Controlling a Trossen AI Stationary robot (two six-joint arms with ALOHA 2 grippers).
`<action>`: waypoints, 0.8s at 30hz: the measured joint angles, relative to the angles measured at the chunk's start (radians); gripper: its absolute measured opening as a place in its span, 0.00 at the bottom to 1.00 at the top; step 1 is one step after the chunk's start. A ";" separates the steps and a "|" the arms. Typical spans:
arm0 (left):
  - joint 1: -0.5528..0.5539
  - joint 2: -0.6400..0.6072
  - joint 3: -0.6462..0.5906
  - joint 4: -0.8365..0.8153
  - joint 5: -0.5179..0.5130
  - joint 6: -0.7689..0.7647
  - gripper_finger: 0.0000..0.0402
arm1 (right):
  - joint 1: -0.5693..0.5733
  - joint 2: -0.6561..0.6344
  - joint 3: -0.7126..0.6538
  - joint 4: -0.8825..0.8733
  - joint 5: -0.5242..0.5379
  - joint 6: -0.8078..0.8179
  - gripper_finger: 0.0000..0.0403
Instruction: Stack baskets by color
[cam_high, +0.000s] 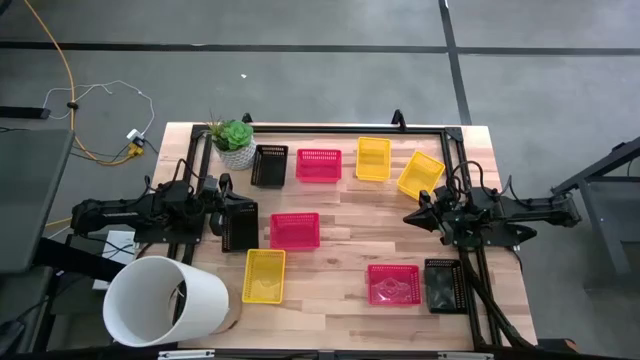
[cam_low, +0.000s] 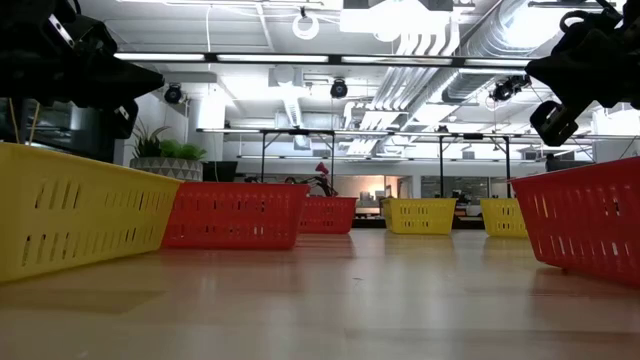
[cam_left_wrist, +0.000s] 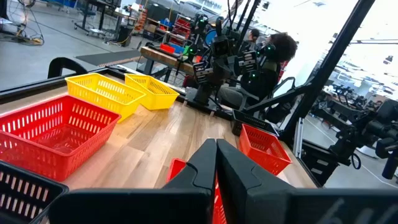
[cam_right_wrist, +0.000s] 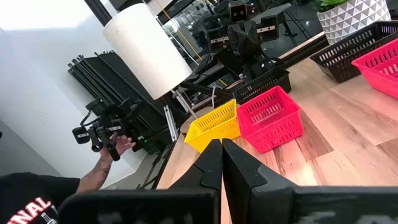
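Observation:
Several latticed baskets stand on their bases on the wooden table (cam_high: 340, 205). Along the far side are a black one (cam_high: 268, 165), a pink-red one (cam_high: 318, 165) and two yellow ones (cam_high: 373, 158) (cam_high: 420, 173). A pink-red one (cam_high: 294, 230) sits mid-table. Near the front are a yellow one (cam_high: 264, 275), a pink-red one (cam_high: 392, 283) and a black one (cam_high: 443, 285). Another black basket (cam_high: 238, 225) lies beside my left gripper (cam_high: 222, 200), which is shut (cam_left_wrist: 216, 155) and level above the table's left side. My right gripper (cam_high: 415, 215) is shut (cam_right_wrist: 221, 152) and level at the right side.
A large white lamp stands at the near left corner. A white pot with a green plant (cam_high: 235, 142) stands at the far left. A black frame (cam_high: 330, 128) edges the table's far side. A person's hand (cam_right_wrist: 112, 149) shows beyond the table's near side.

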 joint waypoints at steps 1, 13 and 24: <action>0.000 0.000 0.000 0.000 0.000 0.000 0.00 | 0.000 0.000 0.000 0.000 0.000 0.000 0.00; 0.000 0.001 0.000 0.048 -0.087 0.000 0.00 | 0.000 0.000 0.000 0.000 0.000 0.000 0.00; 0.001 0.190 0.098 0.291 -0.169 0.131 0.02 | 0.000 0.000 0.000 0.000 0.000 0.000 0.00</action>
